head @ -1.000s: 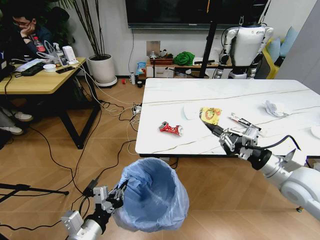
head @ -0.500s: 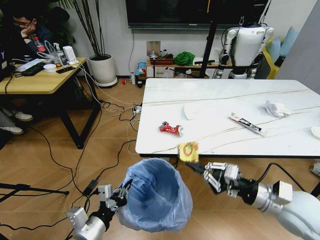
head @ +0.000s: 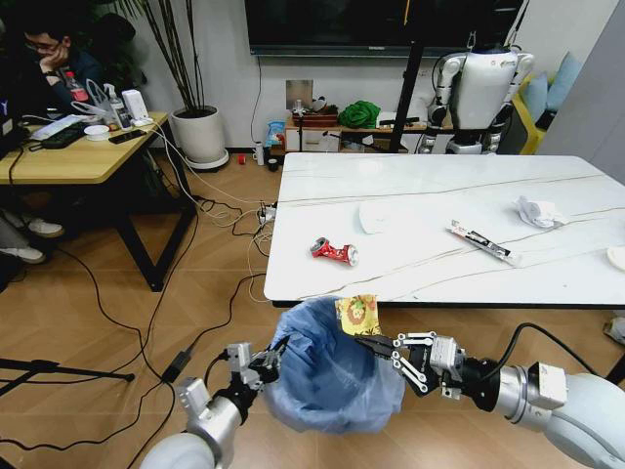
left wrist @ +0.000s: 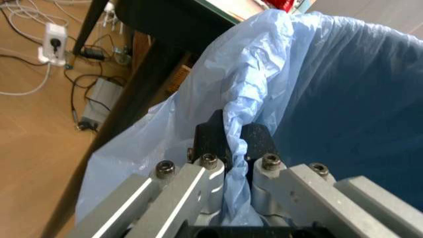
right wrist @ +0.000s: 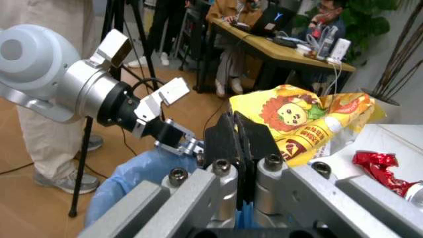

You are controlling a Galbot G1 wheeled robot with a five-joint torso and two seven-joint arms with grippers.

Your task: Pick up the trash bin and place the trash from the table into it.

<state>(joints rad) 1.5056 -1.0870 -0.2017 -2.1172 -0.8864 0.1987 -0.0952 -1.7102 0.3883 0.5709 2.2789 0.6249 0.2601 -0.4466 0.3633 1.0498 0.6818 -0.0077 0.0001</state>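
The small round trash bin lined with crinkled light-blue plastic bag (head: 327, 376) was gripped at its rim by the closed left gripper (head: 262, 363), off the floor before the white marble-look table (head: 322, 278). The yellow crumpled wrapper (head: 357, 315) was pinched in the closed right gripper (head: 383, 346) above the rim's far edge. A release so near the edge could have dropped the light wrapper outside the bin, and the thin bag could have slipped from the pinch.

A wood-plank floor (head: 107, 322) filled the room, strewn with cables (head: 210, 210) toward 10 o'clock. A light-wood desk (head: 73, 156) stood at 10 o'clock. A white plant pot (head: 200, 135) sat at 11 against the white wall (head: 220, 59), beside a dark screen (head: 371, 24) at 12.
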